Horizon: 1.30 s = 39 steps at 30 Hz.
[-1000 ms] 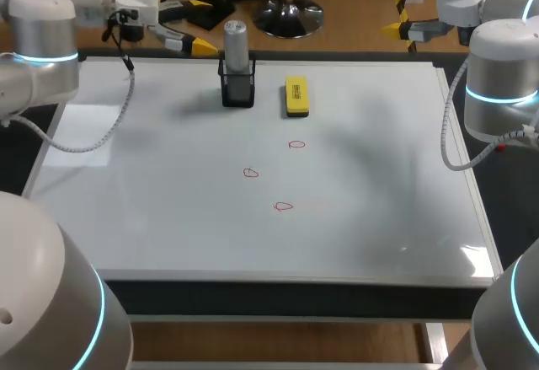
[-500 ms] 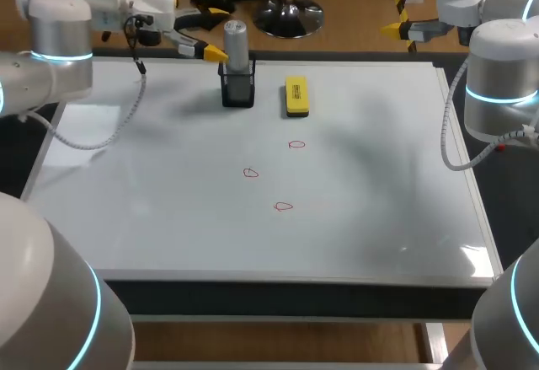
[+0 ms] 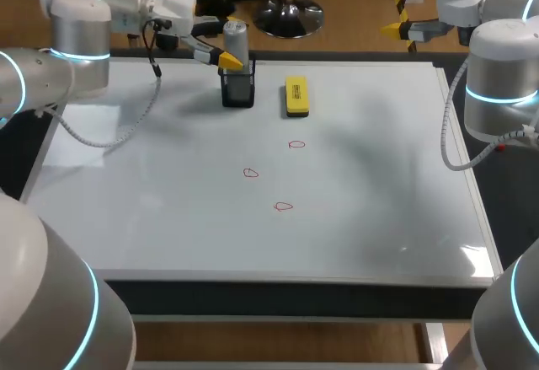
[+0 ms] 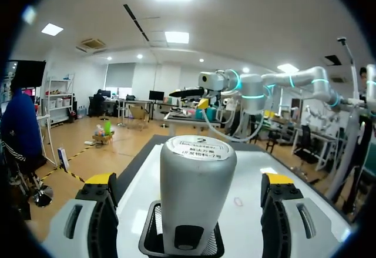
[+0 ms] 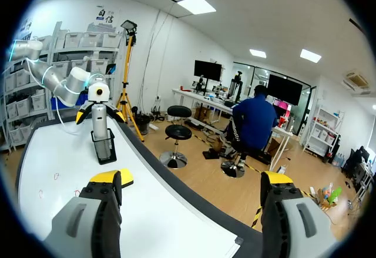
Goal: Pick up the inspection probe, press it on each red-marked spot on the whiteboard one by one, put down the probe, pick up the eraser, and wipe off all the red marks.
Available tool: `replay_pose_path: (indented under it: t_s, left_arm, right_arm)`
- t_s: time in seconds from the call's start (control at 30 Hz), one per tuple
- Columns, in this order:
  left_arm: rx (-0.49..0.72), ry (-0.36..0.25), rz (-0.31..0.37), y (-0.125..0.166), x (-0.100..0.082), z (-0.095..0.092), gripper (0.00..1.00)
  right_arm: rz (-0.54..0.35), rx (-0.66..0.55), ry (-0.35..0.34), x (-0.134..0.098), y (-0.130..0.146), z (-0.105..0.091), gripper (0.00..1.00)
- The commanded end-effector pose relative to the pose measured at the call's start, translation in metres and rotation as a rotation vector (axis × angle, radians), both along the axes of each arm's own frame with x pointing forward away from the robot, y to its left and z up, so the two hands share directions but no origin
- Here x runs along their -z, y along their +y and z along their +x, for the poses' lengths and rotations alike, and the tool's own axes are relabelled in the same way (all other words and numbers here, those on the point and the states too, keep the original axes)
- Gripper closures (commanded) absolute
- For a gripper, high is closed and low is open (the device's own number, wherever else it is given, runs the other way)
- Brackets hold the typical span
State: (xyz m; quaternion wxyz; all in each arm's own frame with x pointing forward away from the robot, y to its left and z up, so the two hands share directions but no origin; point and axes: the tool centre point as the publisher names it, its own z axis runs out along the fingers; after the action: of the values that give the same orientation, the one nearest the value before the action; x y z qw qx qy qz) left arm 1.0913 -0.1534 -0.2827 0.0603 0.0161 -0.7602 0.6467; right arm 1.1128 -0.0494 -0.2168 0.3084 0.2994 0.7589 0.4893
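- Two released pincers: left pincer (image 4: 189,178) straddles the probe (image 3: 236,41), untouching; right pincer (image 5: 192,177) hangs beyond the whiteboard (image 3: 168,210) at 1 o'clock.
- Probe upright in holder (image 3: 238,92) at 12 o'clock; eraser (image 3: 296,97) at its 3 o'clock.

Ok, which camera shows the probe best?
The left wrist view: the probe fills the middle, upright in its black holder, between the left gripper's open fingers, which stand clear of it. The head view shows it small, with a yellow fingertip across it. The right wrist view shows it small and far off.
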Motion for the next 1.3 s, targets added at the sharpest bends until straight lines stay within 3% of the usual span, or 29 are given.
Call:
replay_pose_path:
  t_s: [0.03,1.2,1.23,1.3]
  left_arm:
    - [0.002,0.006,-0.012,-0.007,0.006,0.006,0.00]
    - [-0.080,-0.026,-0.002,-0.013,-0.007,0.003,0.00]
    - [-0.080,-0.025,-0.001,-0.013,-0.007,0.003,0.00]
    - [-0.083,-0.024,0.000,-0.013,-0.007,0.002,0.13]
  right_arm:
    - [0.000,-0.002,0.000,0.000,0.000,0.000,0.00]
    - [0.000,-0.002,0.000,0.000,0.000,0.000,0.00]
    - [0.000,-0.002,0.000,0.000,0.000,0.000,0.00]
    - [0.000,-0.002,0.000,0.000,0.000,0.000,0.00]
